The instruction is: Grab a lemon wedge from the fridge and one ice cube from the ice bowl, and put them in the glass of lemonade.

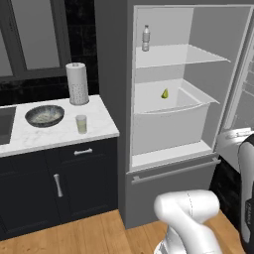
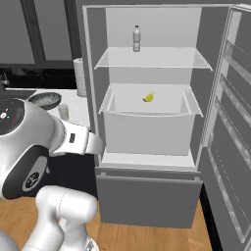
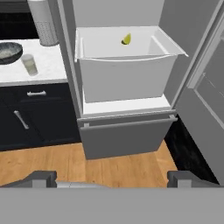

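Right, fridge (image 1: 178, 89) stands wide open, door swung out to the right. Lemon wedge (image 1: 164, 94) sits on the clear shelf over the white drawer (image 1: 168, 126), about mid-depth, roughly mid-width; from the right base view it's at (image 2: 148, 97), from the hand view at (image 3: 126, 40). One clear bottle (image 1: 146, 38) stands upright on the next shelf (image 1: 188, 54) up, left of centre. I can't read any label on it, too small.

Left of the fridge, the marble counter (image 1: 30, 139) carries three things. Ice bowl (image 1: 44, 115) is toward the left, pale contents inside. Glass of lemonade (image 1: 81, 124) stands upright just right of the bowl and a bit nearer to me, not touching it. Paper-towel roll (image 1: 77, 83) is upright at the far side, by the dark wall. Dark cabinets (image 1: 54, 186) with bar handles sit below.

Gripper (image 3: 112, 178) is spread to full width with nothing between the fingertips (image 3: 43, 178). It hangs high over the wood floor (image 3: 48, 162), well short of the fridge, facing the drawer front.

No brands or writing readable anywhere I can see.
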{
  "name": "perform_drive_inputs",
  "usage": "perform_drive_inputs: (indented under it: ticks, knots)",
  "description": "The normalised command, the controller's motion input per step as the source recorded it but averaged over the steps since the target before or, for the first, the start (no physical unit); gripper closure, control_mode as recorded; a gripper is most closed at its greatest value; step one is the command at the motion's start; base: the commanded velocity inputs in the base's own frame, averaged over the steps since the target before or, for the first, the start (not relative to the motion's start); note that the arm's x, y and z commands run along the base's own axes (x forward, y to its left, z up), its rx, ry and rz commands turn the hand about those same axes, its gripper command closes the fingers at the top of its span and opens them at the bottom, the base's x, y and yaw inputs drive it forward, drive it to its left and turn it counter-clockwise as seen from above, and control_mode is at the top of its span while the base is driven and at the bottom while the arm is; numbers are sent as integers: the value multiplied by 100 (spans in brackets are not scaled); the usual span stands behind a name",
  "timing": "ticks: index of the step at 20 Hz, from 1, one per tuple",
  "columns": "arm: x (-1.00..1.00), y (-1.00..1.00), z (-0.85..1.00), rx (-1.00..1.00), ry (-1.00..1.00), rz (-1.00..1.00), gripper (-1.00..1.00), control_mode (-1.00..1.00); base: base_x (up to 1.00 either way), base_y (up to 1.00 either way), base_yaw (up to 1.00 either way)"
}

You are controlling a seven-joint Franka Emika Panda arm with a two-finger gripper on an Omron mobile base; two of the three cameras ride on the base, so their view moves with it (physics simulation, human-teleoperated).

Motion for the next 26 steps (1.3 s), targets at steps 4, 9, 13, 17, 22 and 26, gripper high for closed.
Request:
perform_drive_inputs:
  ticks: [4,9,13,17,22,26]
  knots:
    - [1,-7,0,0,1,0,-100,100,3,-3,0]
    - [0,0,0,0,0,0,-100,100,28,-34,3]
    - [0,0,0,0,0,0,-100,100,49,-38,6]
    - [0,0,0,0,0,0,-100,100,84,-36,8]
    - [0,0,0,0,0,0,-100,100,77,-29,9]
    - [0,0,0,0,0,0,-100,100,49,-25,9]
